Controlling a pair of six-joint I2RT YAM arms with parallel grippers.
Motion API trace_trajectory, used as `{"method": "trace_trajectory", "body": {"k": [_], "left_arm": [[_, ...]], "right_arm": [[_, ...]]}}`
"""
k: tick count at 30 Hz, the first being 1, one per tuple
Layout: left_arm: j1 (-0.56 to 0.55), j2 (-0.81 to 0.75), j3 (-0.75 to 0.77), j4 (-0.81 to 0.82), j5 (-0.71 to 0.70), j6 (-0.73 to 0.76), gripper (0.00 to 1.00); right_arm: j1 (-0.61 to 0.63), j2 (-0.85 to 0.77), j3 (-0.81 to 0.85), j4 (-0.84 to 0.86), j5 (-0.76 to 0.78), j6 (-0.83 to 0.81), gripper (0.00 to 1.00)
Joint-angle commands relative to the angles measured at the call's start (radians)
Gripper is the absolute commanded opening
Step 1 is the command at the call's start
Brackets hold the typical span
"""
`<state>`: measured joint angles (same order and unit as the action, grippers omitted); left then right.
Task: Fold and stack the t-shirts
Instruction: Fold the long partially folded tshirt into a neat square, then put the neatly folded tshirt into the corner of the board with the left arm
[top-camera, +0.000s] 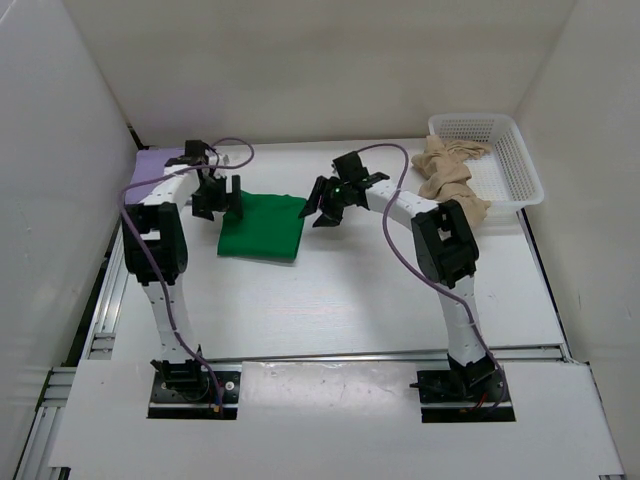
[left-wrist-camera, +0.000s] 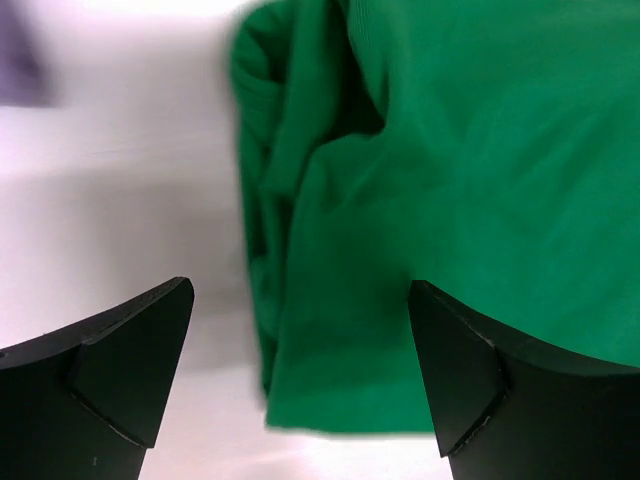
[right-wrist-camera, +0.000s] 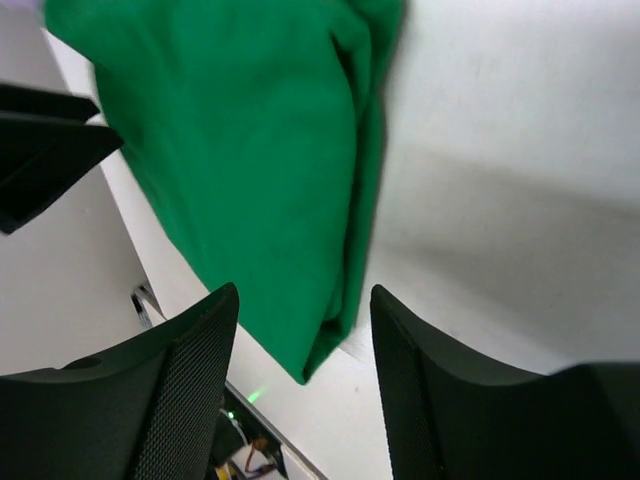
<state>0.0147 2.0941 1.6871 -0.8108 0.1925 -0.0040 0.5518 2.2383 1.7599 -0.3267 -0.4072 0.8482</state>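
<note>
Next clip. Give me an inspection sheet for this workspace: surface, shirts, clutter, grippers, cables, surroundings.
Surface: white table, flat, no stains seen.
Job's things: green t-shirt folded, lying flat left of centre; lavender t-shirt at the far left corner, mostly hidden by the left arm; beige t-shirt crumpled, spilling over the left end of the white mesh basket.
Clutter: nothing seen besides the basket.
Grippers: left gripper open over the green t-shirt's left edge; right gripper open at its right edge; neither holds anything.
Cables: purple cables, one looping along each arm.
Surroundings: white walls on three sides.
</note>
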Motion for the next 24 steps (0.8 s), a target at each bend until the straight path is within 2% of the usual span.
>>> {"method": "trace_trajectory", "body": {"k": [1, 3, 4, 5, 6, 11, 13, 14, 19, 22, 23, 24], "left_arm": [[-0.021, 0.047, -0.017, -0.005, 0.002, 0.004, 1.0], [-0.009, 0.079, -0.017, -0.019, 0.027, 0.004, 1.0], [0.005, 0.08, -0.017, -0.028, 0.06, 0.004, 0.96], [0.005, 0.104, -0.017, -0.028, 0.079, 0.004, 0.79], [0.014, 0.113, -0.017, -0.042, 0.099, 0.004, 0.71], [0.014, 0.216, 0.034, -0.125, 0.332, 0.004, 0.51], [0.014, 0.242, 0.049, -0.154, 0.386, 0.004, 0.27], [0.014, 0.251, 0.063, -0.163, 0.386, 0.004, 0.12], [0.068, 0.238, 0.131, -0.176, 0.372, 0.004, 0.1], [0.08, 0.225, 0.229, -0.185, 0.207, 0.004, 0.1], [0.071, 0.216, 0.253, -0.185, 0.086, 0.004, 0.1], [0.051, 0.216, 0.279, -0.185, 0.026, 0.004, 0.1]], "right_arm": [[0.019, 0.006, -0.028, -0.057, -0.033, -0.012, 0.58], [0.028, 0.015, -0.028, -0.057, -0.033, -0.003, 0.55], [0.028, 0.015, -0.028, -0.057, -0.033, -0.003, 0.55], [0.037, 0.026, -0.019, -0.057, -0.045, -0.003, 0.55], [0.037, 0.026, -0.01, -0.057, -0.045, -0.003, 0.55], [0.037, 0.027, -0.023, -0.057, -0.045, 0.006, 0.55], [0.037, 0.017, -0.036, -0.057, -0.032, 0.006, 0.55], [0.037, 0.001, -0.048, -0.057, -0.031, -0.004, 0.55], [0.019, -0.06, -0.097, -0.066, -0.01, -0.005, 0.55], [0.001, -0.104, -0.125, -0.075, 0.019, -0.027, 0.55], [0.0, -0.115, -0.138, -0.087, 0.031, -0.044, 0.55], [-0.009, -0.134, -0.148, -0.104, 0.045, -0.054, 0.55]]}}
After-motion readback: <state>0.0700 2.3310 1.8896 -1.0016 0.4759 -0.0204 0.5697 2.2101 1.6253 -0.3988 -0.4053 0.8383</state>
